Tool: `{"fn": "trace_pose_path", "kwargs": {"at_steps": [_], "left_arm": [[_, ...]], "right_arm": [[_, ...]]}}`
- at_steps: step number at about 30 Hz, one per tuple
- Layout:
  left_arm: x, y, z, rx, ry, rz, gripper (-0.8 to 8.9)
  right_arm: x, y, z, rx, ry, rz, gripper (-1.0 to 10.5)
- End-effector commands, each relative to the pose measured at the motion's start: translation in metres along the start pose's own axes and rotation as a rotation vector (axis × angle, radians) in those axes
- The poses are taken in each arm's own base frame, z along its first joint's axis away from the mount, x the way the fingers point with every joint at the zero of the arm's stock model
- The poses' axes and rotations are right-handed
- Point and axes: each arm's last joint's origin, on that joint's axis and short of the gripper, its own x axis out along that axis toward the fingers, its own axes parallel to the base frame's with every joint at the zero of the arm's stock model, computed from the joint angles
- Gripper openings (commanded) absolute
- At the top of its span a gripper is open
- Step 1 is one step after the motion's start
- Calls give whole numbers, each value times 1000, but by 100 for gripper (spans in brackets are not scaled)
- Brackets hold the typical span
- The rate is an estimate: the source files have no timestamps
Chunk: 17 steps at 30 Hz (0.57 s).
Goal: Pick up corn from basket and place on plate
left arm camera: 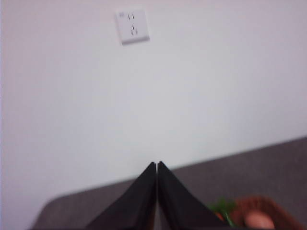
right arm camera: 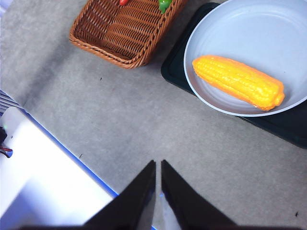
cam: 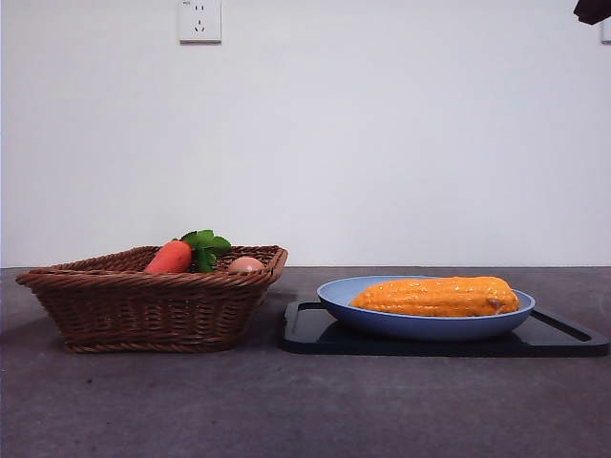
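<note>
The corn (cam: 435, 297) lies on its side in the light-blue plate (cam: 355, 303), right of the wicker basket (cam: 153, 310). From the right wrist view the corn (right arm camera: 238, 81) rests across the plate (right arm camera: 225, 33), with the basket (right arm camera: 120, 33) beside it. My right gripper (right arm camera: 158, 165) hangs high above the bare table, shut and holding nothing, well clear of the plate. My left gripper (left arm camera: 157, 165) is also shut and raised, facing the wall, with a corner of the basket (left arm camera: 266, 211) low beside it. A black arm tip (cam: 594, 10) shows at the front view's top right corner.
The plate sits on a flat black tray (cam: 315, 334). A carrot (cam: 170, 258) with green leaves (cam: 205, 248) and a small pale round item (cam: 245, 264) lie in the basket. A wall socket (cam: 200, 21) is behind. A white and blue table edge (right arm camera: 43, 187) lies below the right gripper.
</note>
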Motion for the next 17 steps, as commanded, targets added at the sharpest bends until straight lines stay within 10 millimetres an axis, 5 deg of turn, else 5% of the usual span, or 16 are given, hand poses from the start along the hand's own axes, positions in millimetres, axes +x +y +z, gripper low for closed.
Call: {"fn": "trace_pose_path", "kwargs": {"at_steps": [1, 11, 17], "left_arm": [[-7, -6, -30, -4, 39, -1, 7], [-31, -25, -122, -88, 152, -14, 7], [-38, -31, -152, -109, 174, -15, 7]], "right_arm": [[-2, 2, 5, -25, -17, 5, 2], [-2, 2, 5, -25, -17, 5, 2], [-2, 2, 5, -25, -17, 5, 3]]}}
